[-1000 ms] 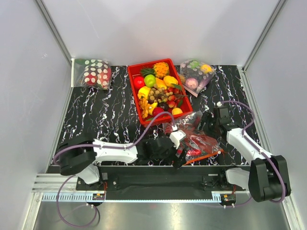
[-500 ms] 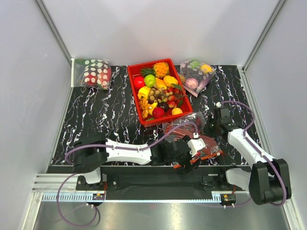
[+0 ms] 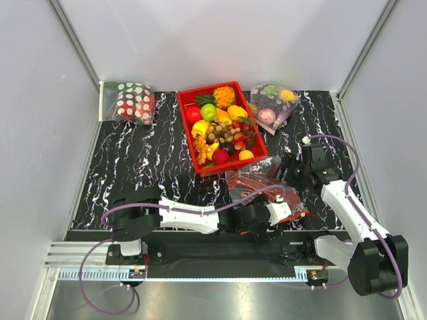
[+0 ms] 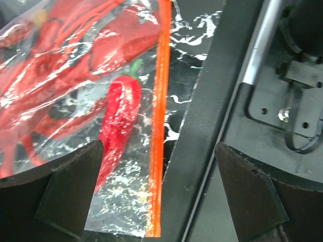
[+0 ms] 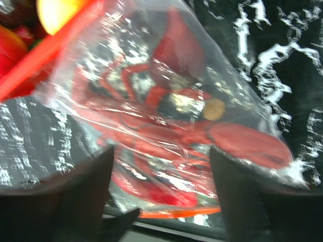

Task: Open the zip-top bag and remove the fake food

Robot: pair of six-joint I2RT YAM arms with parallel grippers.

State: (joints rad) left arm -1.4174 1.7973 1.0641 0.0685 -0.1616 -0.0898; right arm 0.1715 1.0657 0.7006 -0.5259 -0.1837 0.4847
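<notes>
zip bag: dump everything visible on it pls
The bag is clear, crinkly plastic, glaring under the light, with an orange-red zip strip along its near edge. The strip runs straight and looks closed. Inside show a red lobster and a red chili with a green stem. It lies flat on the marbled table, just in front of the red bin. The left fingers stand open over the zip edge; contact unclear.

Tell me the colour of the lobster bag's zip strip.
Orange-red. The zip strip shows best in the left wrist view.
</notes>
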